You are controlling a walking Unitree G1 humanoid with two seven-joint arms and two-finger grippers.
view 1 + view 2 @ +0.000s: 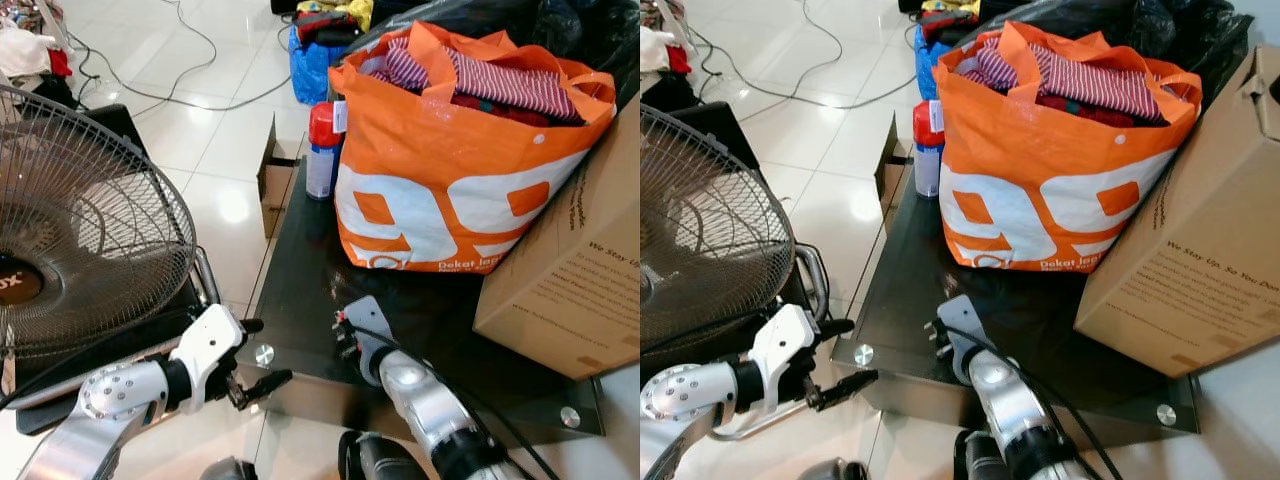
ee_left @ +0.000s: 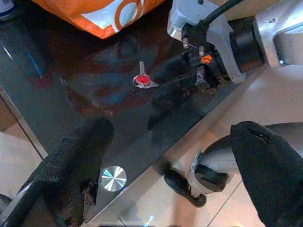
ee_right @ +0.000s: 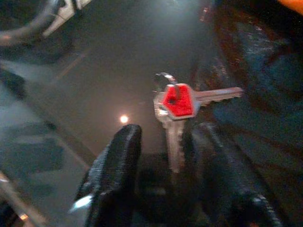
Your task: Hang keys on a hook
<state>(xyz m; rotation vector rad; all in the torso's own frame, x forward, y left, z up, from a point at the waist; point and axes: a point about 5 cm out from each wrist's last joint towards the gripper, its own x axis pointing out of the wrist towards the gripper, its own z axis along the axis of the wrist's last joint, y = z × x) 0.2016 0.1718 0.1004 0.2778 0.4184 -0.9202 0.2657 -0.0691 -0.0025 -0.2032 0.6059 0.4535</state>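
Keys point(image 3: 177, 106): lay flat on the dark glass table, red-capped head toward the ring, two blades splayed apart; one blade ran back between the right claw's fingers, the other pointed off to one side
Right claw point(image 3: 173, 182): down low over the table near its front edge, fingers spread, one either side of the nearer blade; not clamped, gap visible on both sides
Right claw's fingers point(image 3: 116, 163): black and textured, tips just short of the red head
Left claw point(image 2: 173, 165): hung beyond the table's front corner, over the floor, fingers wide apart and gripping nothing
Keys from the left claw: ahead of it on the glass point(image 2: 142, 80), well apart from its fingertips, just beside the right wrist
Table point(image 1: 300, 290): black glass top with round metal studs at its corners, both claws at its near edge
Orange bag point(image 1: 450, 170): stood on the table beyond the right claw, stuffed with striped cloth
Cardboard box point(image 1: 570, 270): on the right of the right claw, leaning against the bag
Spray can point(image 1: 322, 150): red cap, upright beside the bag, far side of the table from both claws
Fan point(image 1: 70, 220): wire grille, left of the left claw, close by its arm
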